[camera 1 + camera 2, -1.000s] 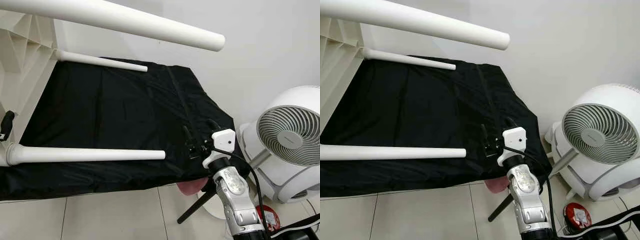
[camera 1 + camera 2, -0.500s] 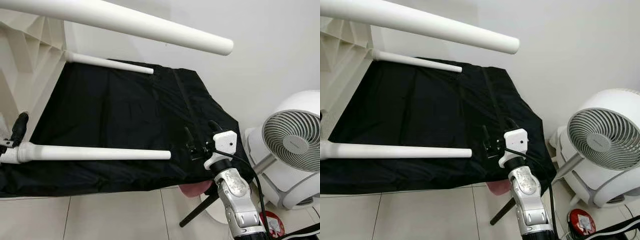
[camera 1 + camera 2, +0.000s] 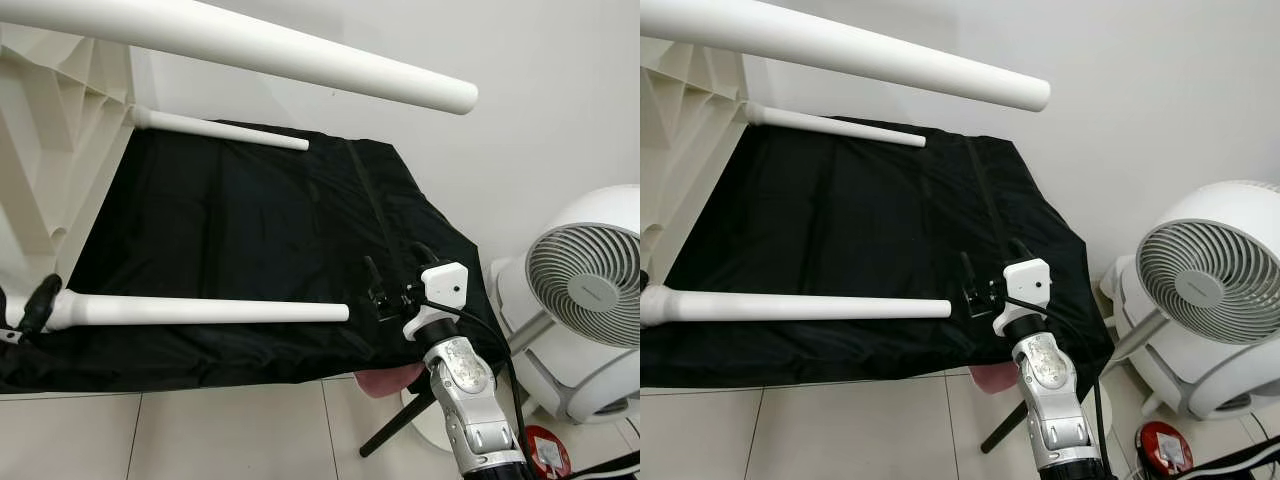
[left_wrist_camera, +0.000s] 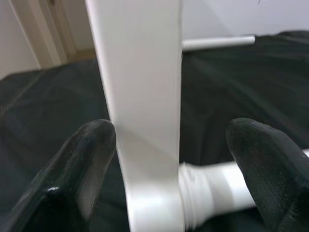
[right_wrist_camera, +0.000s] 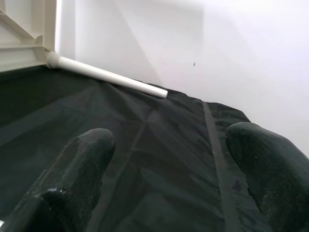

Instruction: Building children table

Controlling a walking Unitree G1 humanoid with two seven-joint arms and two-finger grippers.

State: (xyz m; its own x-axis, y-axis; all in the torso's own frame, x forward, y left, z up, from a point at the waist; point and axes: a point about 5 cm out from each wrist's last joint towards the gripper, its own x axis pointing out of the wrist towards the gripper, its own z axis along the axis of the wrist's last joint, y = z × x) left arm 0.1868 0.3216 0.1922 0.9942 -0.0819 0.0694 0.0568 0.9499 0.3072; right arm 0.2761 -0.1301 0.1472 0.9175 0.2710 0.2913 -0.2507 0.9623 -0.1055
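Since three white legs (image 3: 200,311) already stand out from the table top (image 3: 45,150) tipped on its side on the black cloth (image 3: 250,220), you seem nearly done, your left gripper (image 4: 169,169) open astride the top's edge, your right gripper (image 3: 395,285) open and empty over the cloth.

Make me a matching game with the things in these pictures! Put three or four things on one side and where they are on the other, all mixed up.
Things:
1. white fan
2. black cloth
3. left gripper
4. right gripper

Places or states:
A. open, hovering over the cloth's edge near the fan
B. standing on the tiled floor by the wall
C. open, its fingers either side of the white table frame where a table leg joins
D. spread out under the table legs

Pairs: 1-B, 2-D, 3-C, 4-A
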